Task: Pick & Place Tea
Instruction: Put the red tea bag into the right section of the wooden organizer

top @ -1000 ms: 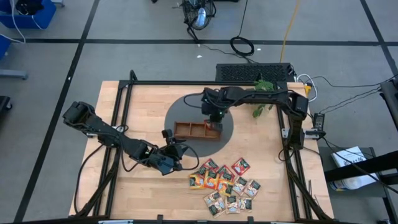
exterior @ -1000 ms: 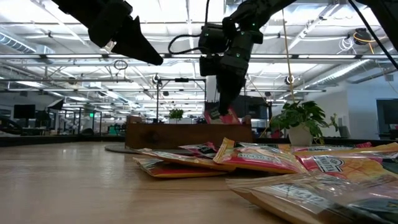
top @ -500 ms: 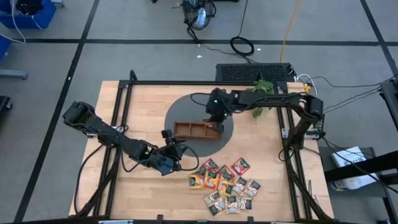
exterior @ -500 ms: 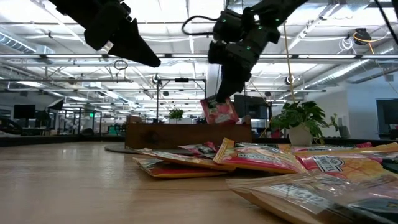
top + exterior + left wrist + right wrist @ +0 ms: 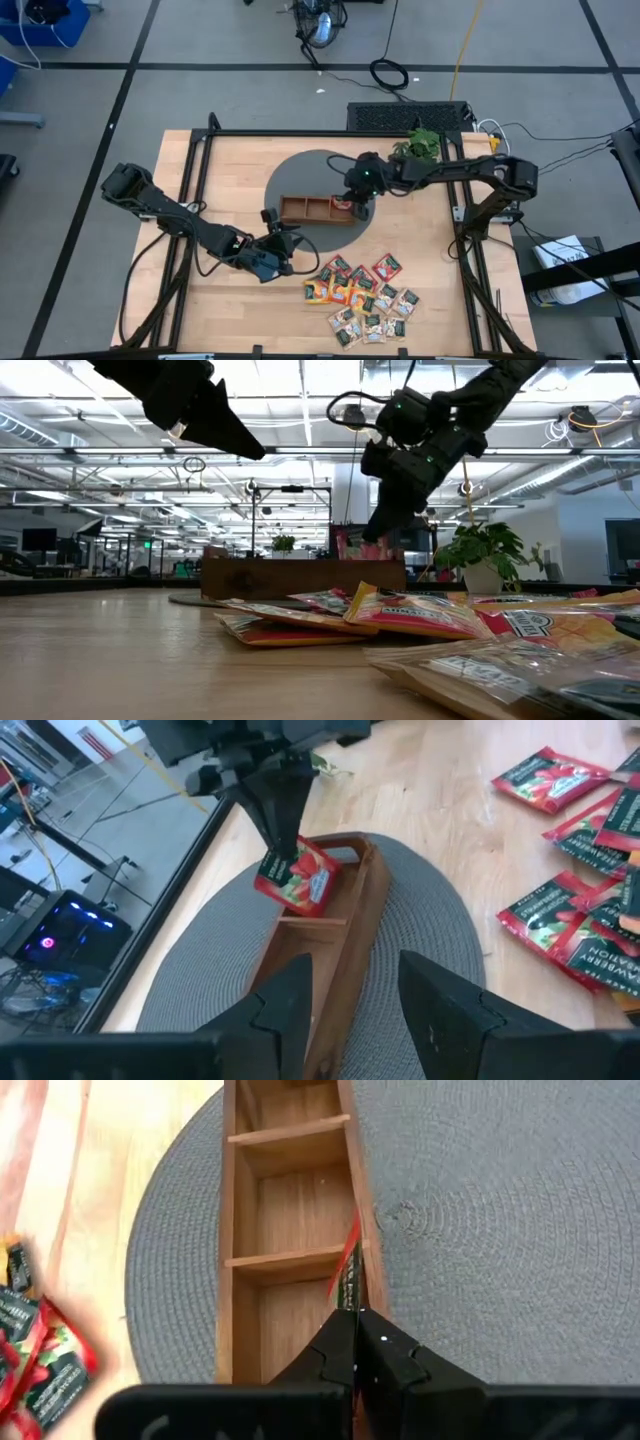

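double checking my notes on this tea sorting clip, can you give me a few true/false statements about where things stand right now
1. The right gripper is shut on a red sachet. True.
2. That sachet hangs over the wooden tray. True.
3. The left gripper holds a sachet. False: it is open and empty, beside the pile of sachets.
4. The tray sits on bare wood. False: it sits on a round grey mat.
5. The tray's middle compartment holds sachets. False: it is empty.

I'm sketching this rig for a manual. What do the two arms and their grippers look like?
Both arms are black, built of slim jointed segments with bulkier joint housings and black cables looping alongside. The left gripper has two broad, flat, dark fingers with angular tips. The right gripper has black fingers tapering to a narrow wedge. A small green light shows on the right arm's wrist.
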